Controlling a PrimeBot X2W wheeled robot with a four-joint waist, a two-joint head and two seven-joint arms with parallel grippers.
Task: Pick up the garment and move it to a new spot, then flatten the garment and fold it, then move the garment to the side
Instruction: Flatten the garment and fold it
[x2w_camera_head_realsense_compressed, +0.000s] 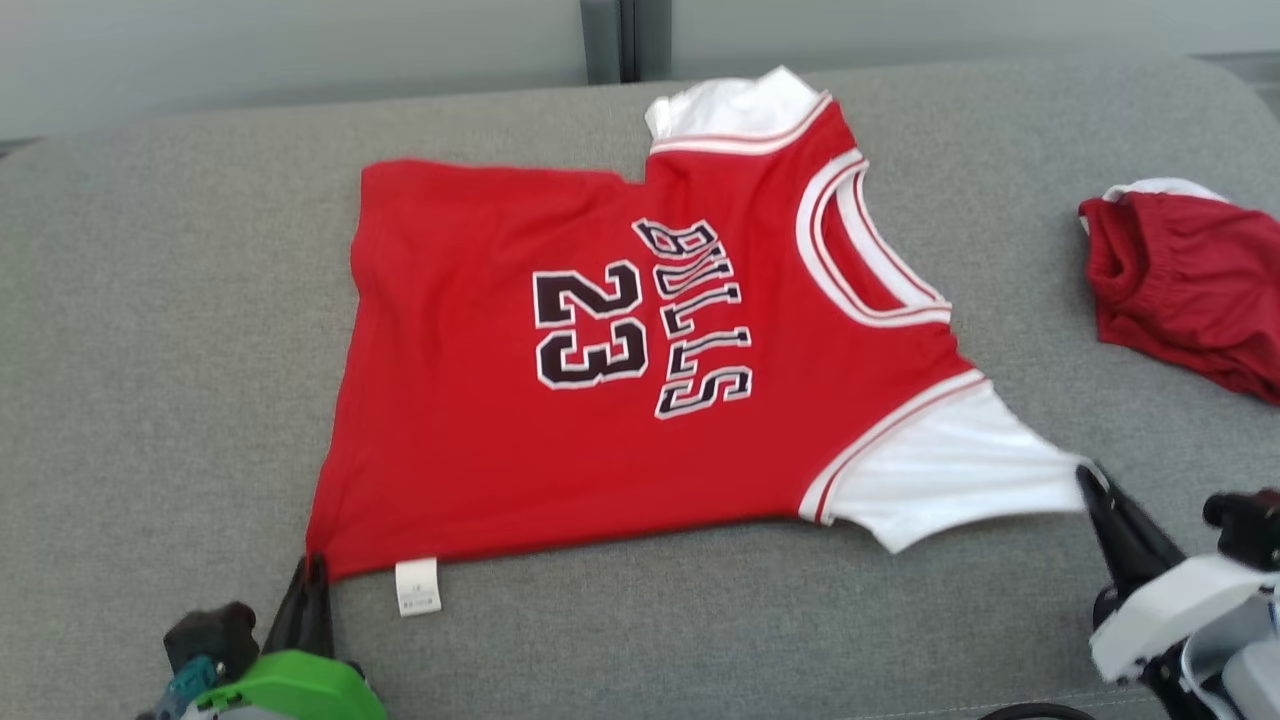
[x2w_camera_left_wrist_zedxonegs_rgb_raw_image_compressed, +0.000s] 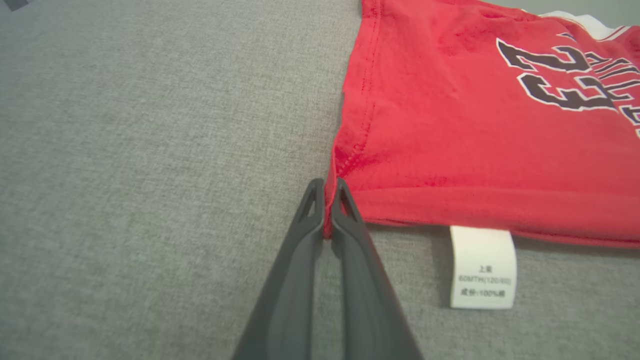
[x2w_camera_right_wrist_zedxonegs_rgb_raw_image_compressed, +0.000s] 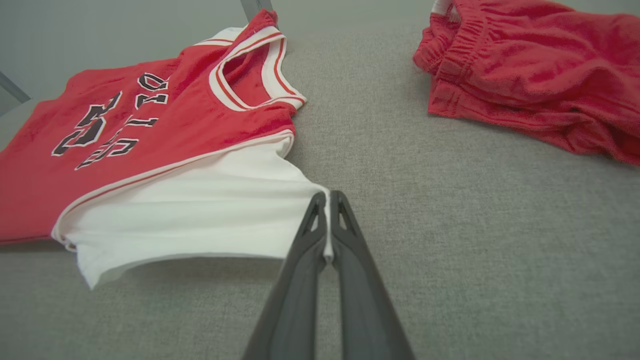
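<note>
The garment is a red jersey with white sleeves and "BULLS 23" in black, spread on a grey cushion with its neck to the right. My left gripper is shut on the garment's near left hem corner; the left wrist view shows the red corner pinched by the gripper. My right gripper is shut on the tip of the near white sleeve, and the right wrist view shows that sleeve clamped in the gripper.
A crumpled pair of red shorts lies at the right edge of the grey cushion, also seen in the right wrist view as the shorts. A white care label hangs from the jersey's near side seam. A pale wall rises behind.
</note>
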